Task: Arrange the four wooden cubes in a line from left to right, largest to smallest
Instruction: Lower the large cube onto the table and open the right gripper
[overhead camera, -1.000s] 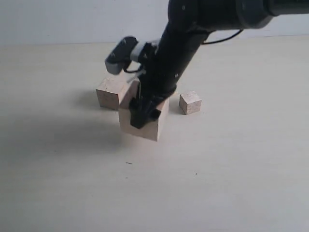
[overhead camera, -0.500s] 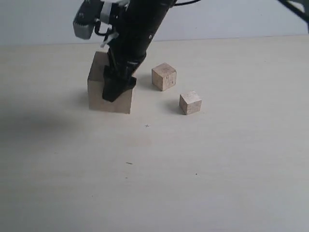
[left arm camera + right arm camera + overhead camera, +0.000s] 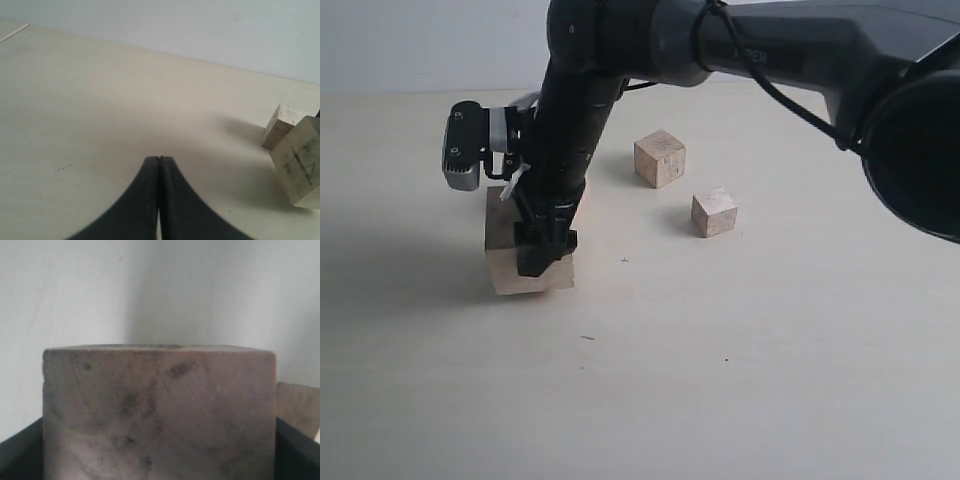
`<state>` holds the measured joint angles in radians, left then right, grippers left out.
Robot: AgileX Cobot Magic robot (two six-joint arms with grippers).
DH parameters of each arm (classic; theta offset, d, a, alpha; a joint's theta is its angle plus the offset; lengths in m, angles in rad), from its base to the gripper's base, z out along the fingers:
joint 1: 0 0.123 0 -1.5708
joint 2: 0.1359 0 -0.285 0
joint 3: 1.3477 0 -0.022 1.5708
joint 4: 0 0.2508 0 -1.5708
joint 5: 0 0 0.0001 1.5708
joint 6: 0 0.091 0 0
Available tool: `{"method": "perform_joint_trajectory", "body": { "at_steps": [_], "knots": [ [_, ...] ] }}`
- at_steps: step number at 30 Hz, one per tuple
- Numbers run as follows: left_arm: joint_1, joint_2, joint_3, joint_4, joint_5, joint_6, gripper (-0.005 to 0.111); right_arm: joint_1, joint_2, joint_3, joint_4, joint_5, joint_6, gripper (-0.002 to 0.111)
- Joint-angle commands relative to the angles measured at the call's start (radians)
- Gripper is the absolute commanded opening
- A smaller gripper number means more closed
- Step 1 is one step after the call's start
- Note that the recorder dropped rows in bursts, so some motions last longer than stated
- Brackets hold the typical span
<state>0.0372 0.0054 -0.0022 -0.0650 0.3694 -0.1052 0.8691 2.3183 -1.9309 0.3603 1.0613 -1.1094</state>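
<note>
My right gripper (image 3: pixel 542 256) reaches across to the left side of the table and is shut on the largest wooden cube (image 3: pixel 512 272), which sits low at the table surface. That cube fills the right wrist view (image 3: pixel 159 410), with a black finger at each lower corner. A mid-sized cube (image 3: pixel 660 158) and the smallest cube (image 3: pixel 714 212) stand to the right, apart from each other. A fourth cube (image 3: pixel 279 124) shows just behind the held cube (image 3: pixel 301 165) in the left wrist view. The arm hides it in the exterior view. My left gripper (image 3: pixel 159 159) is shut on nothing, over bare table.
The pale table (image 3: pixel 740 380) stretches wide in front of the cubes and to their right. A pale wall (image 3: pixel 400 40) runs along the far edge. The right arm's dark links (image 3: pixel 800 50) cross above the back right of the scene.
My right gripper has carried the largest cube from the middle to the left, then toward the front. The mid-sized cube came into view; the left cube is now hidden behind the arm.
</note>
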Motion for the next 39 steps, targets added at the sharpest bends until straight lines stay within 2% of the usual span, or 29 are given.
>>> {"method": "perform_joint_trajectory", "body": {
  "at_steps": [1, 14, 25, 27, 28, 29, 30, 32, 34, 36, 39],
  "knots": [
    [-0.003, -0.005, 0.002, 0.002, -0.006, -0.001, 0.000, 0.004, 0.025, -0.024, -0.020, -0.025, 0.032, 0.000],
    [-0.003, -0.005, 0.002, 0.002, -0.006, -0.001, 0.000, 0.004, 0.097, -0.109, -0.038, -0.072, 0.089, 0.000],
    [-0.003, -0.005, 0.002, 0.002, -0.006, -0.001, 0.000, 0.004, 0.119, -0.110, -0.040, -0.061, 0.089, 0.001],
    [-0.003, -0.005, 0.002, 0.002, -0.006, -0.001, 0.000, 0.004, 0.119, -0.110, -0.040, -0.061, 0.116, 0.011],
    [-0.003, -0.005, 0.002, 0.002, -0.006, -0.001, 0.000, 0.004, 0.119, -0.110, -0.040, -0.061, 0.119, 0.023],
    [-0.003, -0.005, 0.002, 0.002, -0.006, -0.001, 0.000, 0.004, 0.119, -0.110, -0.040, -0.061, 0.119, 0.029],
    [-0.003, -0.005, 0.002, 0.002, -0.006, -0.001, 0.000, 0.004, 0.119, -0.110, -0.040, -0.061, 0.119, 0.046],
    [-0.003, -0.005, 0.002, 0.002, -0.006, -0.001, 0.000, 0.004, 0.113, -0.110, -0.040, -0.061, 0.119, 0.071],
    [-0.003, -0.005, 0.002, 0.002, -0.006, -0.001, 0.000, 0.004, 0.109, -0.110, -0.040, -0.065, 0.119, 0.090],
    [-0.003, -0.005, 0.002, 0.002, -0.006, -0.001, 0.000, 0.004, 0.102, -0.110, -0.038, -0.065, 0.119, 0.097],
    [-0.003, -0.005, 0.002, 0.002, -0.006, -0.001, 0.000, 0.004, 0.084, -0.110, -0.038, -0.065, 0.119, 0.098]
  ]
}}
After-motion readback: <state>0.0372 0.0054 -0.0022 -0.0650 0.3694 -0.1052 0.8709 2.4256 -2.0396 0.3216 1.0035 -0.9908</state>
